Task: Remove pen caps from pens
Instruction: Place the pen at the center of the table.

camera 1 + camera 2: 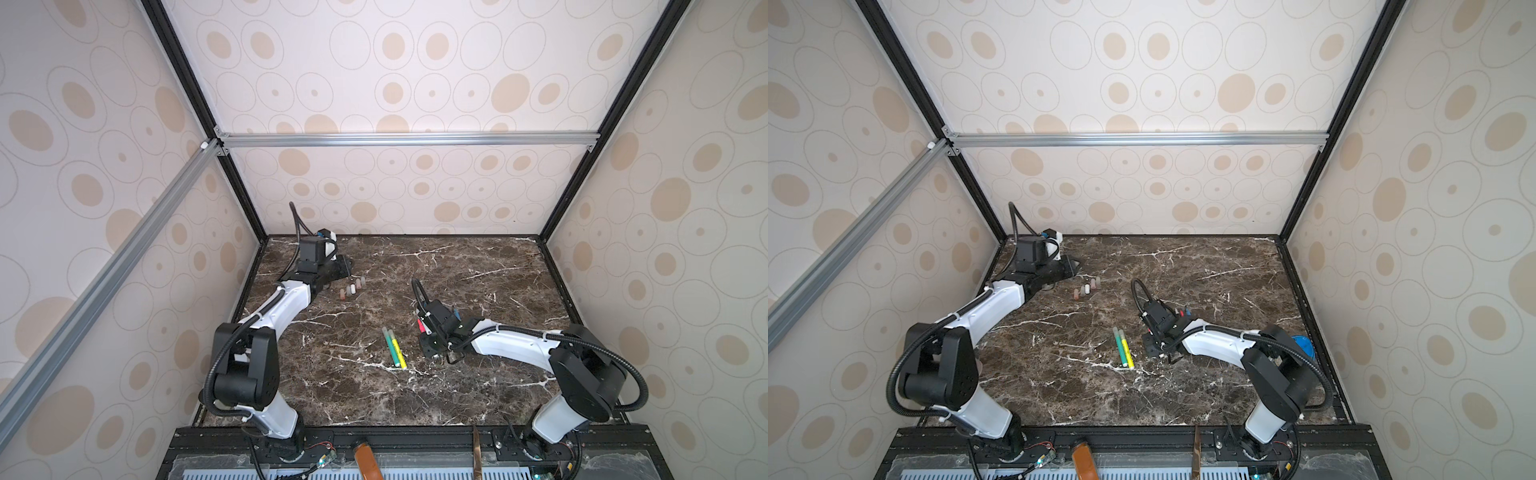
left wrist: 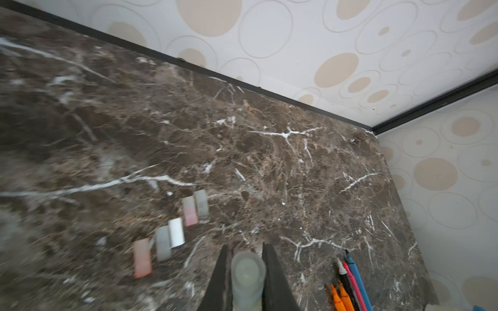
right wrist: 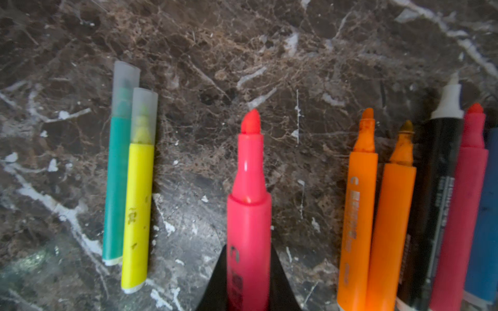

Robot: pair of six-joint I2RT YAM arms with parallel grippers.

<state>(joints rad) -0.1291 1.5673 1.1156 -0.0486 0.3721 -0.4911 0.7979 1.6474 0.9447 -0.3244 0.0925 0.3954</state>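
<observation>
**A:** Count so far?

**B:** Six of eight pens judged done. Five loose caps (image 1: 353, 286) lie in a slanting row on the surface (image 1: 478, 374), towards its far corner, close to the left hand (image 2: 246, 250).

**A:** And the sixth cap?

**B:** The left hand is pinching it. A pale cap (image 2: 248, 274) sits between its fingers, just beside the row. It is not released yet. It does not touch the surface.

**A:** Right hand?

**B:** The right hand (image 3: 248, 245) is clamped on a pink pen (image 3: 249, 172) with a bare tip. It holds the pen low over the surface, between the two groups of pens.

**A:** Uncapped pens already set aside?

**B:** Five, lying side by side and close together. They are two orange pens (image 3: 358, 215), a black pen (image 3: 442, 175), a second pink pen (image 3: 463, 202) and a blue pen (image 3: 485, 215) cut off by the frame edge. All the tips that show are exposed.

**A:** Remaining?

**B:** Two. The green pen (image 3: 117, 188) and the yellow pen (image 3: 137, 215) lie touching each other near the middle of the surface, apart from both hands. Each wears its cloudy cap, the green one's (image 3: 125, 88) and the yellow one's (image 3: 145, 113).

**A:** Judgement?

**B:** The sixth removal is nearly complete. The cap has to join the row and the pink pen has to join the bare group. Then two more pulls.
</observation>
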